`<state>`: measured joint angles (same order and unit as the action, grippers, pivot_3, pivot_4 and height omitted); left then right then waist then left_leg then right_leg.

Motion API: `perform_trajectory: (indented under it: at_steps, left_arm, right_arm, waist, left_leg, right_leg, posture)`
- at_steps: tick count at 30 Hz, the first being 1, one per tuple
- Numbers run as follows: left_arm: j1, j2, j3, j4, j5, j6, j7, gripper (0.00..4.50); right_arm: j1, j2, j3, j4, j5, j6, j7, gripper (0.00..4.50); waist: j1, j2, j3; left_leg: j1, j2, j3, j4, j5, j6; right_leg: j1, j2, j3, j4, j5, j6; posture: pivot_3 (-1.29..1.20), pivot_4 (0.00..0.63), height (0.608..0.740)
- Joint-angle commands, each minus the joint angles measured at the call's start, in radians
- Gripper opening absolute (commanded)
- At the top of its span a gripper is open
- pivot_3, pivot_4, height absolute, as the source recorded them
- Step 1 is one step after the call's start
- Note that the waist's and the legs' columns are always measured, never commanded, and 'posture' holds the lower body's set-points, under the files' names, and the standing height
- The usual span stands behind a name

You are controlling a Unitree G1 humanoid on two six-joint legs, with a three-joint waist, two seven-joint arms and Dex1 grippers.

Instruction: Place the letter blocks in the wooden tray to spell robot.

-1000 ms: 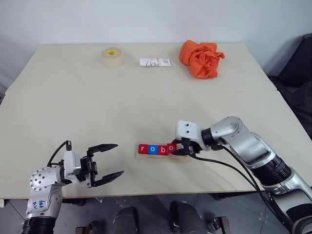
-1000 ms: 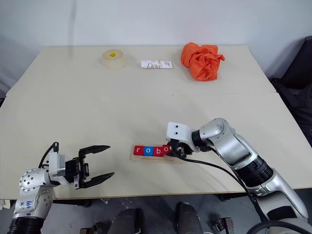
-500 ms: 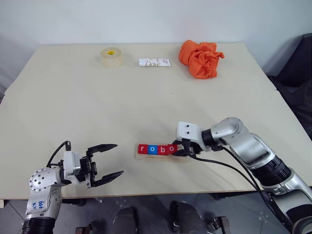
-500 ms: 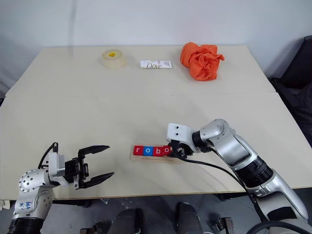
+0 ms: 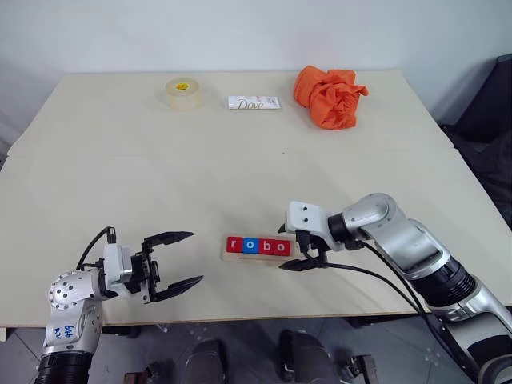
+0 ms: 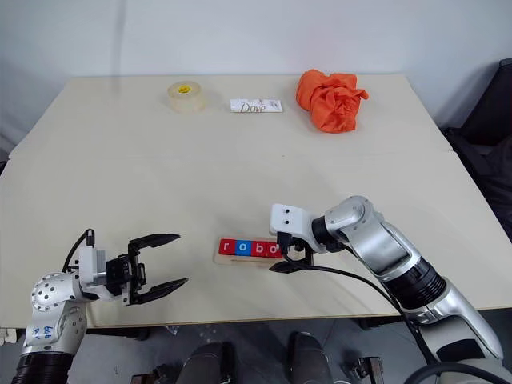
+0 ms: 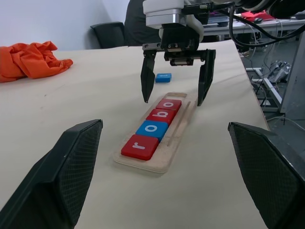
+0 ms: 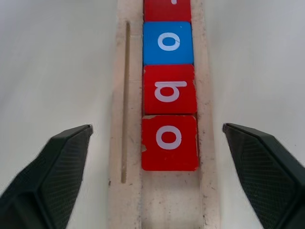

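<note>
1. Landmark: the wooden tray (image 5: 258,250) lies near the front edge of the table (image 5: 240,160). All places below are given relative to it.
2. Tray contents: four letter blocks (image 7: 152,122) sit in a row in the tray, touching end to end: red r (image 7: 140,146), blue o (image 7: 152,129), red b (image 7: 163,116), red o (image 7: 168,104). One bare slot is open beyond the red o.
3. Right gripper (image 7: 175,74): fingers spread wide apart, one on each side of the tray at the red o, holding nothing. Judgement: the fourth block has been set down and released.
4. Left gripper (image 5: 172,262): fingers apart, empty, hovering well to the left of the tray.
5. Remaining block: a blue tile (image 7: 163,77) lies flat on the table beyond the tray's right end, behind the right gripper. Judgement: this is the t.
6. Next move (judgement): lift the right gripper clear without nudging the red o, pick up the blue tile, and seat it in the bare slot touching the red o, letter the same way up as the others.
7. Hard to make out: the blue tile's letter cannot be read. In the head views the right arm covers that tile.
</note>
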<state>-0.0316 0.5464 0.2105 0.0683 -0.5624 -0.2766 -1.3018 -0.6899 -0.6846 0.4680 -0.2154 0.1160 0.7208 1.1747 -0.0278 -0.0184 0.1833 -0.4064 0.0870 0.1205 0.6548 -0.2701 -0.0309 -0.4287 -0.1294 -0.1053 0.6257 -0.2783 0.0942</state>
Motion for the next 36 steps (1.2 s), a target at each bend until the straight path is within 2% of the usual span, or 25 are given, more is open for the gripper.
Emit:
perform_trajectory:
  at_steps: [1,5,9,14,20,27,31,36]
  left_arm:
    - [-0.016,-0.002,0.004,0.011,0.000,-0.020,-0.003,4.50]
    - [-0.037,-0.001,-0.001,0.035,-0.001,-0.024,-0.013,4.50]
    - [-0.071,-0.001,-0.007,0.073,0.001,-0.025,-0.029,4.50]
    - [-0.095,0.000,-0.010,0.103,0.001,-0.028,-0.043,4.50]
    - [-0.139,0.005,-0.020,0.145,0.001,-0.020,-0.066,4.50]
    - [-0.185,0.007,-0.025,0.192,0.004,-0.017,-0.095,4.50]
    - [-0.218,-0.001,-0.034,0.222,0.011,-0.021,-0.110,4.50]
    - [-0.226,-0.008,-0.038,0.215,0.013,-0.020,-0.112,4.50]
  right_arm:
    - [0.011,-0.022,-0.060,-0.052,0.035,0.009,0.000,4.46]
    - [0.087,-0.045,-0.177,-0.080,0.096,-0.015,-0.021,4.46]
    - [0.238,-0.042,-0.417,-0.060,0.185,-0.086,-0.087,4.46]
    - [0.349,-0.075,-0.553,-0.032,0.212,-0.151,-0.105,4.46]
    - [0.632,-0.127,-0.792,-0.004,0.250,-0.276,-0.083,4.46]
    - [0.794,-0.136,-0.867,-0.054,0.246,-0.297,-0.125,4.46]
    - [0.767,-0.103,-0.831,-0.092,0.251,-0.225,-0.225,4.46]
    - [0.677,0.012,-0.765,-0.130,0.258,-0.128,-0.397,4.46]
  waist:
    - [0.000,0.000,0.000]
    - [0.003,0.000,0.000]
    - [0.011,0.000,0.000]
    - [0.013,0.000,0.000]
    - [0.033,0.000,0.000]
    - [0.024,0.000,0.000]
    - [0.023,0.000,0.000]
    - [0.025,0.000,0.000]
  left_leg:
    - [0.000,0.000,0.000,0.000,0.000,0.000]
    - [0.000,0.000,0.000,-0.001,0.000,0.000]
    - [0.000,-0.001,0.000,-0.001,0.000,0.000]
    - [0.000,0.000,0.001,-0.002,0.000,0.000]
    - [0.000,-0.001,0.001,-0.003,0.000,0.000]
    - [0.002,-0.001,0.000,-0.003,0.001,0.000]
    - [0.002,0.000,0.000,-0.003,0.001,-0.001]
    - [0.002,0.000,0.000,-0.003,0.001,-0.001]
  right_leg:
    - [0.000,0.000,0.000,0.000,0.000,0.000]
    - [0.000,0.000,0.000,-0.001,0.000,0.000]
    - [0.001,0.000,0.000,-0.002,0.000,0.000]
    - [0.001,0.001,0.000,-0.003,0.000,0.000]
    - [0.001,0.001,0.000,-0.004,0.000,0.000]
    - [0.002,0.001,0.000,-0.004,0.001,0.002]
    - [0.002,0.001,0.000,-0.003,0.001,0.001]
    - [0.002,0.001,0.000,-0.003,0.001,0.001]
  posture:
    - [0.00,0.150,0.740]
    - [0.00,0.150,0.740]
    - [0.00,0.150,0.740]
    - [0.00,0.150,0.740]
    - [0.00,0.150,0.740]
    - [0.00,0.150,0.740]
    - [0.00,0.150,0.740]
    - [0.00,0.150,0.740]
